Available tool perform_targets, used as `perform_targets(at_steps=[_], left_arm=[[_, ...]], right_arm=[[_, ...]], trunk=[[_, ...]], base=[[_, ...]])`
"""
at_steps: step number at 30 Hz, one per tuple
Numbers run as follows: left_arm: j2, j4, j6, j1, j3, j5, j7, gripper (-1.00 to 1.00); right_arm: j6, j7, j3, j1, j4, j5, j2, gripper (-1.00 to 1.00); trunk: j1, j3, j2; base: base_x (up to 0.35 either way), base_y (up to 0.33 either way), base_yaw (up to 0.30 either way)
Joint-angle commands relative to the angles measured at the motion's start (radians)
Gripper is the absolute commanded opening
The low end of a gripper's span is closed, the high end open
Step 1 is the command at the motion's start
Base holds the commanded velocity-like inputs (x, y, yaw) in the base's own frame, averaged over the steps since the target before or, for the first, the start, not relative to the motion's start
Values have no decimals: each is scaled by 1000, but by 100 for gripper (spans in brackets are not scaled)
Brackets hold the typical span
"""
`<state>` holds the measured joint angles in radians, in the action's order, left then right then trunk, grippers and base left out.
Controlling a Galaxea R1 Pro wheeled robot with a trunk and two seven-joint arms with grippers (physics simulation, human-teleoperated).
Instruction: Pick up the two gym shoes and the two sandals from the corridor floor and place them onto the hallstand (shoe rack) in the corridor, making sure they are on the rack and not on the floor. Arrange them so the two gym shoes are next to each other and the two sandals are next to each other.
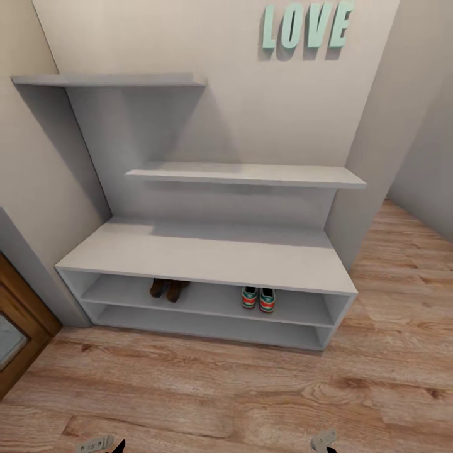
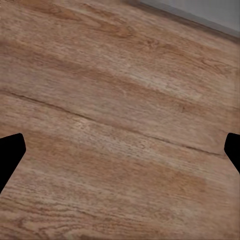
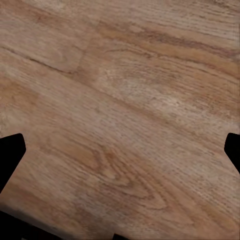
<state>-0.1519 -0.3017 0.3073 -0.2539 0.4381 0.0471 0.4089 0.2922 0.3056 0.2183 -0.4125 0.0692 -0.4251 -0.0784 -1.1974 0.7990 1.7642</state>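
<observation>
Shoes racked on hallstand [image 1: 207, 255], upper open shelf.
Two sandals [image 1: 168, 289] side by side toward the left; two gym shoes [image 1: 258, 299] side by side toward the right, pairs well apart. Left gripper [image 2: 120, 150] and right gripper [image 3: 120, 150] both spread wide, holding nothing, over corridor floor [image 1: 220, 390]. Mint LOVE letters [image 1: 306, 25] on far wall.

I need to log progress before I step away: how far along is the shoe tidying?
It looks finished. The two sandals sit side by side on the upper low shelf of the hallstand, and the two gym shoes sit side by side further right on the same shelf. No shoe shows on the corridor floor. Nothing is in hand: the left claw and right claw are open over bare planks. Nothing visible is left.
</observation>
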Motion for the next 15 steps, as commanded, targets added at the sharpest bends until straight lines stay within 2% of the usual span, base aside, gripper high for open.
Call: perform_targets(at_steps=[1, 15], left_arm=[[0, 1, 3, -1, 8, 5, 7, 100], [1, 4, 3, -1, 7, 8, 8, 100]], right_arm=[[3, 4, 9, 0, -4, -7, 1, 100], [1, 4, 9, 0, -38, -8, 8, 100]], trunk=[[0, 1, 0], [0, 1, 0]], base=[[0, 0, 0], [0, 0, 0]])
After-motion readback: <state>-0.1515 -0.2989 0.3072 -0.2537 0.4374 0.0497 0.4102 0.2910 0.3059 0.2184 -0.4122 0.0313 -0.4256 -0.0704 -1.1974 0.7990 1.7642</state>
